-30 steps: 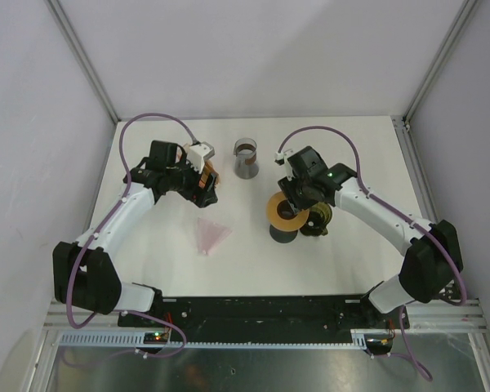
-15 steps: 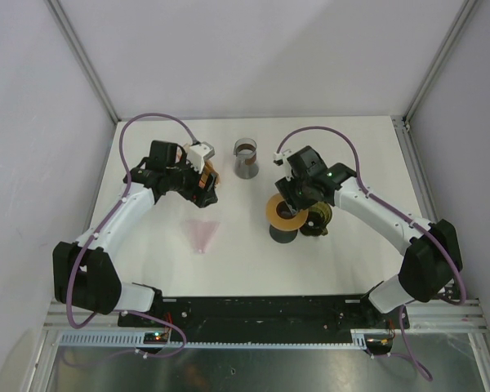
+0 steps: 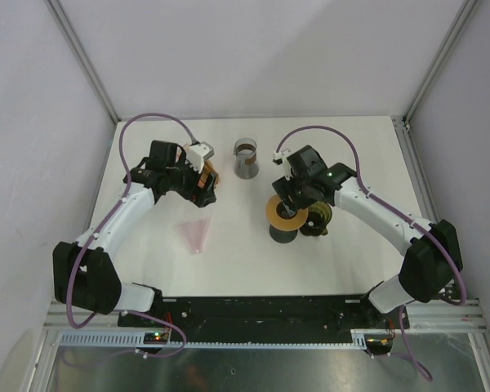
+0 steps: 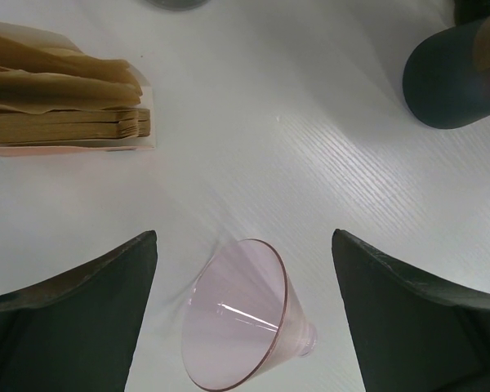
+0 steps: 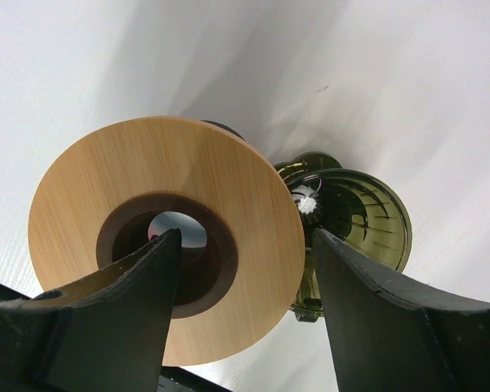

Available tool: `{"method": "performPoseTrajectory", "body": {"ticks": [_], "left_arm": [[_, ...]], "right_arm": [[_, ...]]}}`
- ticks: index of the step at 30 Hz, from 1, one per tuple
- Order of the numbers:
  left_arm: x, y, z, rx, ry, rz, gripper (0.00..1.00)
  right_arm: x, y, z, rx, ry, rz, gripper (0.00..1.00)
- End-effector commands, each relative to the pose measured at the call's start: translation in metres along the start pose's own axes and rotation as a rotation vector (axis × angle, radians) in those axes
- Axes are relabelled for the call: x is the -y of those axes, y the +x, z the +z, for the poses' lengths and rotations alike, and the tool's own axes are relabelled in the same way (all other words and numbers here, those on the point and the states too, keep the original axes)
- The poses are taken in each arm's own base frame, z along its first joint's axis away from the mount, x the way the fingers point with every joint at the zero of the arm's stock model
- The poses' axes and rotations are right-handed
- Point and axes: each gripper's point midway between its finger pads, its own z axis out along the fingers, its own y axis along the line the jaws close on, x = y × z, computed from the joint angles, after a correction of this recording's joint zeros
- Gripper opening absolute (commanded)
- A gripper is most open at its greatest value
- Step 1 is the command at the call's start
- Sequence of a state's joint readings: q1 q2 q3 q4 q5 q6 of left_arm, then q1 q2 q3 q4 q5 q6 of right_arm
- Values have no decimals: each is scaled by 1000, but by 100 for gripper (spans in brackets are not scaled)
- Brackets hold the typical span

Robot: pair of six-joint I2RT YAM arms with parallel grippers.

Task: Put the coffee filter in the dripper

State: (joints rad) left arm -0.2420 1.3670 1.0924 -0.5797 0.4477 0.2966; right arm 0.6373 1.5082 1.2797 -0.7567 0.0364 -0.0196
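A stack of brown paper coffee filters (image 3: 209,175) (image 4: 61,106) lies by my left gripper (image 3: 201,193) (image 4: 243,237), which hangs open and holds nothing. An olive-green ribbed glass dripper (image 3: 318,218) (image 5: 367,220) stands right of a dark stand (image 3: 282,233) topped with a wooden ring (image 3: 271,214) (image 5: 106,212). My right gripper (image 3: 293,204) (image 5: 247,237) is open and straddles the ring's rim, one finger over the hole and one between ring and dripper. A pink clear cone (image 3: 194,234) (image 4: 241,318) lies on its side below the left fingers, untouched.
A glass carafe (image 3: 246,158) with a brown band stands at the back middle. The stand's dark base (image 4: 457,73) shows at the upper right of the left wrist view. White walls and metal rails enclose the white table (image 3: 351,155).
The pink cone has rolled leftward on the table and turned. My right gripper's jaws have widened around the wooden ring. The left arm has stayed put.
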Motion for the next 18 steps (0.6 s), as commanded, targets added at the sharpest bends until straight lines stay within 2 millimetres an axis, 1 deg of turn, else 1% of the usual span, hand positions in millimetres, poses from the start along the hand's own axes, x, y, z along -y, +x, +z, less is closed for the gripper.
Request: {"method": "performPoseTrajectory", "body": {"ticks": [1,3,8,14,16,18], "left_arm": [[-8,-6,-10,9,-71,36,93],[-14,2,-11,-25,-104,39,93],[-40,32,-17,-124,-214,24,96],[-59,55,-27,-161,-207,-85,92],[-62,64,-25,-180,-204,-111,92],[-65,74,-18,-213,-194,-150,92]], "right_arm": [[4,-32,-24,122,10,1,71],[6,-35,-27,133,20,2,72],[9,-43,-38,174,38,4,75],[15,-49,-48,215,65,10,75],[16,-50,-50,220,70,11,75],[16,-50,-51,220,72,10,75]]}}
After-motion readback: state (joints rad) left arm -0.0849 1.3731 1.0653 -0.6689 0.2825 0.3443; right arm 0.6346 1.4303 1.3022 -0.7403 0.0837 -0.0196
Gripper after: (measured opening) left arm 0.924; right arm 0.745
